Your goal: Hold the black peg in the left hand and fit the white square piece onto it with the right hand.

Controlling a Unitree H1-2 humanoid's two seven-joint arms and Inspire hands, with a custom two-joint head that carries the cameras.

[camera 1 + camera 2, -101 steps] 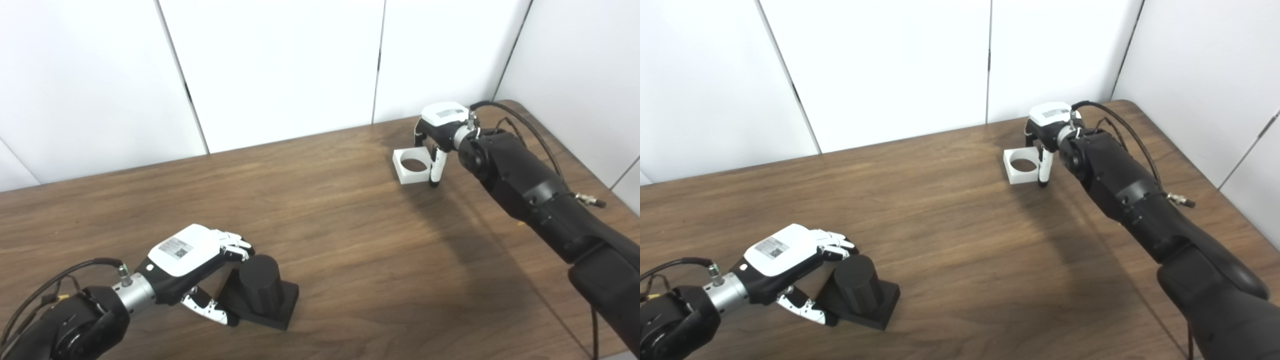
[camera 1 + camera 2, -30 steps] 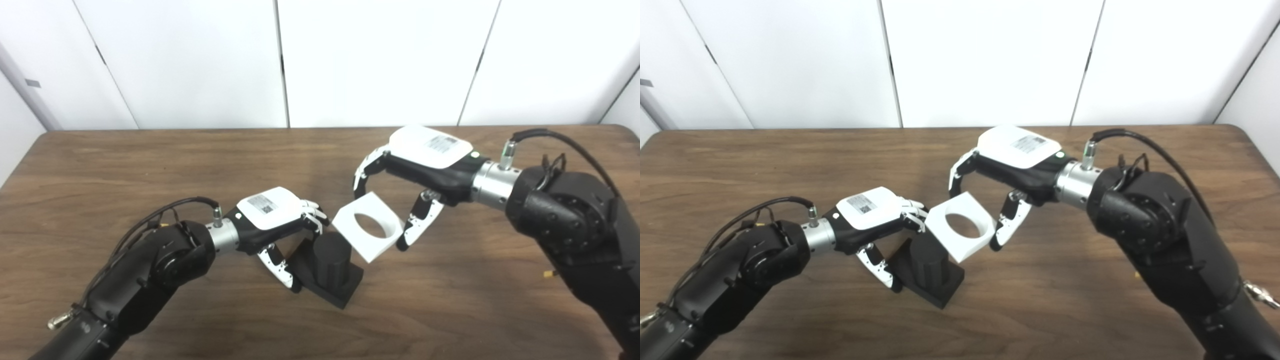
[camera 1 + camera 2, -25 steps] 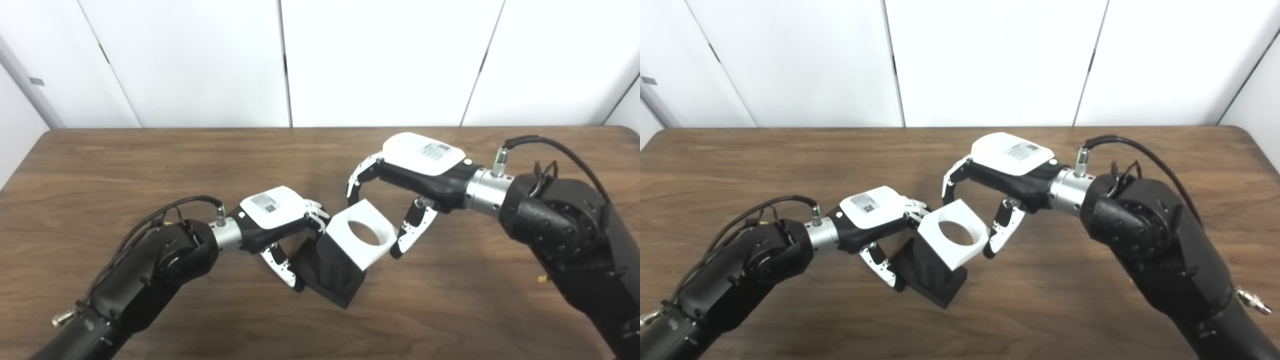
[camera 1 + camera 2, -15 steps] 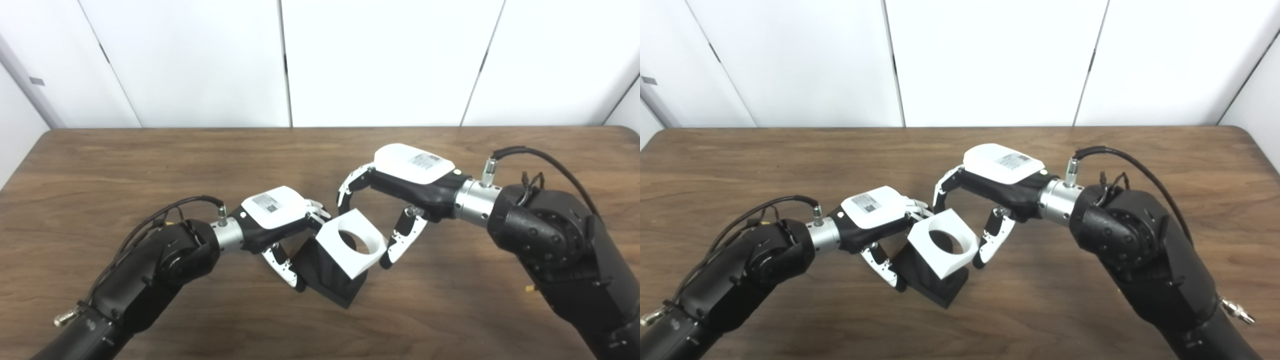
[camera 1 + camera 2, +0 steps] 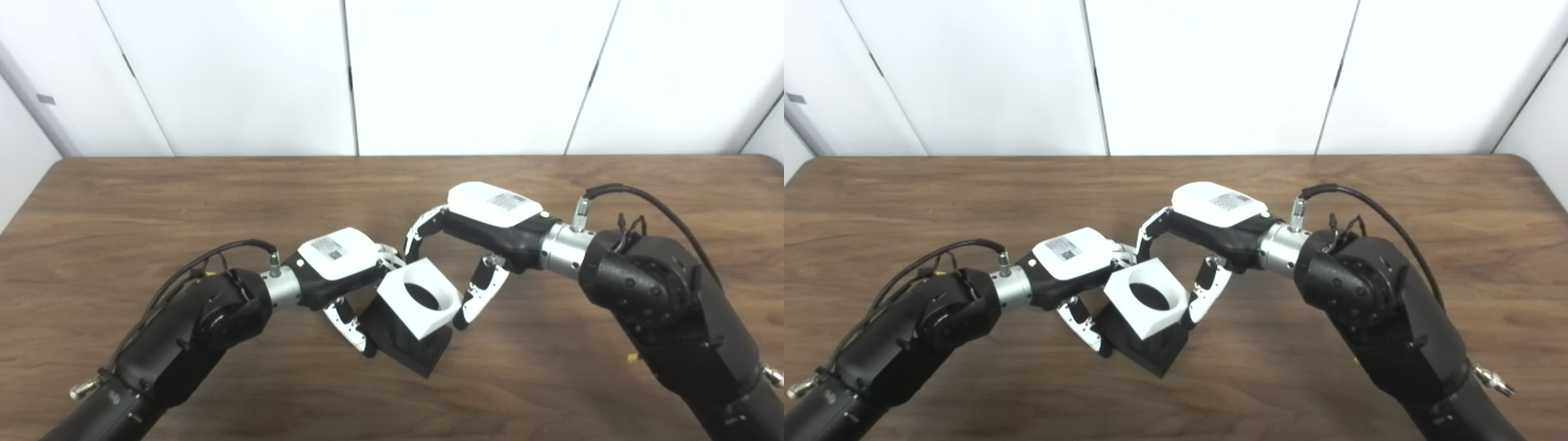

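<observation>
- Your left hand point(image 5: 334, 260) is clamped on the black cylindrical peg with its square base point(image 5: 407, 343), fingers over the top side and thumb low on the near edge; the base sits on the dark wooden table point(image 5: 184, 196).
- Your right hand point(image 5: 484, 226) grips the white square plastic piece with the round hole point(image 5: 419, 298), fingers on the far corner, thumb on the near-right edge.
- That white piece sits right over the peg, tilted, its hole facing up and toward you. The bore looks dark inside, so the peg top may already be entering, though from this angle I can't say how deep.
- Handling call: both parts look rigid, light and smooth-sided. No give, so a cocked ring will likely jam rather than flex its way down.
- Best hold, to my eye, is what you have: opposite outer edges of the white piece, clear of the hole and the underside.
- Next, level the piece to the peg's axis, then press straight down.
- Watch the left fingers point(image 5: 387, 260), just beside the white edge. They could get pinched or block the descent.
- Keep the base braced; a sideways shove may slide it.
</observation>
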